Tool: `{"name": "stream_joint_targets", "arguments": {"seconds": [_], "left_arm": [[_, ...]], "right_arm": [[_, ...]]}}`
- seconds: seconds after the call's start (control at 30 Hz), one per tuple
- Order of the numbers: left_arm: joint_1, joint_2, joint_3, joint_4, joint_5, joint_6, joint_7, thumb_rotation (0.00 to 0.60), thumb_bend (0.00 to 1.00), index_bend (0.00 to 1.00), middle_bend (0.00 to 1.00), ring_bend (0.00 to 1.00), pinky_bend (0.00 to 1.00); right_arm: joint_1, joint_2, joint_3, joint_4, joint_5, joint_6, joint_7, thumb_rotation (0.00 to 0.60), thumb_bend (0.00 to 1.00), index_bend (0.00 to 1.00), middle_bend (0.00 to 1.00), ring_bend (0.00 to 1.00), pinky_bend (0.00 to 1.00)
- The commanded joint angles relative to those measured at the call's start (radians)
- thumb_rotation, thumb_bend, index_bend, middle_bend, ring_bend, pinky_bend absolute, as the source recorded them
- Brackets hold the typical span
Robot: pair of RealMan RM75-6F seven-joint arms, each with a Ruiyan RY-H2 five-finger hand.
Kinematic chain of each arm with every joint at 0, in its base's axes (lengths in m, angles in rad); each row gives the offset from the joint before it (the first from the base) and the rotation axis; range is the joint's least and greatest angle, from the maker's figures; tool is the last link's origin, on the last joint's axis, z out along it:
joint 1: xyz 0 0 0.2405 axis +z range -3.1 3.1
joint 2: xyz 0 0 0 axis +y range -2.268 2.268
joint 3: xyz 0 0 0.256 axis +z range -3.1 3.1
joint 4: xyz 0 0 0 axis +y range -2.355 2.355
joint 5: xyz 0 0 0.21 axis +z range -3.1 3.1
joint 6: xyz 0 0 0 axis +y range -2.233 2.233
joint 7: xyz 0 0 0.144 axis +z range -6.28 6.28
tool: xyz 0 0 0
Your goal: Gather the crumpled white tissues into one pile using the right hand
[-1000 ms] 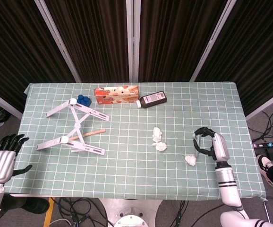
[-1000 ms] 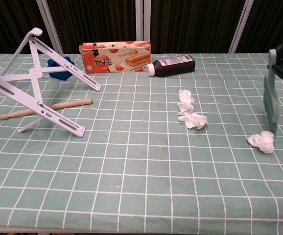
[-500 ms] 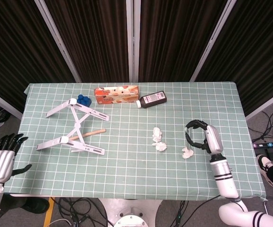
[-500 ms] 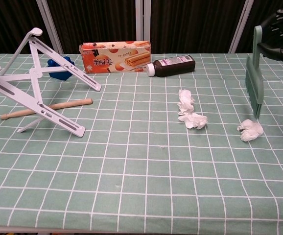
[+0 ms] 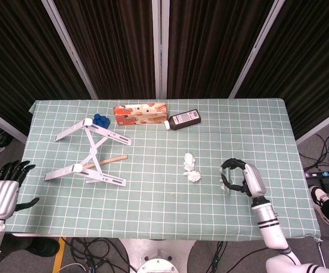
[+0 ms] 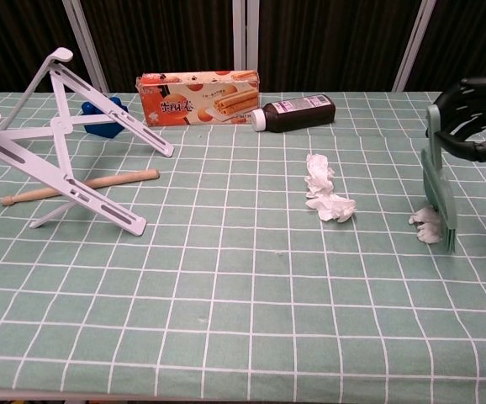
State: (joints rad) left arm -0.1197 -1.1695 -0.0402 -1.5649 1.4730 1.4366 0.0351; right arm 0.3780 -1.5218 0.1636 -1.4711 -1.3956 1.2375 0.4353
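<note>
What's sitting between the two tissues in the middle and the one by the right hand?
Nothing: in the chest view only bare checked cloth lies between the middle tissues and the lone tissue, which the green brush in the right hand partly covers.

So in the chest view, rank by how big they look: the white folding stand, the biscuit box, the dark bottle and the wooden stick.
1. White folding stand, clearly largest, though it is also nearest the camera.
2. Biscuit box.
3. Wooden stick: longer than the bottle but much thinner.
4. Dark bottle. The last two are close; their order is unsure.
</note>
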Motion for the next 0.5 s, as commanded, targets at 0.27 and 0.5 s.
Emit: {"name": "stream_joint_targets", "arguments": {"seconds": [0.27, 0.5], "left_arm": [[0.010, 0.006, 0.003, -0.014, -0.001, 0.014, 0.011, 0.600, 0.00, 0.17, 0.11, 0.07, 0.10], [0.012, 0.011, 0.001, -0.024, -0.006, 0.015, 0.017, 0.600, 0.00, 0.17, 0.11, 0.07, 0.10]], "right_arm": [[0.133, -0.144, 0.047, 0.174, -0.083, -0.047, 0.119, 0.600, 0.43, 0.66, 0.61, 0.37, 0.38], [0.185, -0.182, 0.063, 0.206, -0.100, -0.061, 0.198, 0.600, 0.43, 0.66, 0.61, 0.38, 0.38]]}}
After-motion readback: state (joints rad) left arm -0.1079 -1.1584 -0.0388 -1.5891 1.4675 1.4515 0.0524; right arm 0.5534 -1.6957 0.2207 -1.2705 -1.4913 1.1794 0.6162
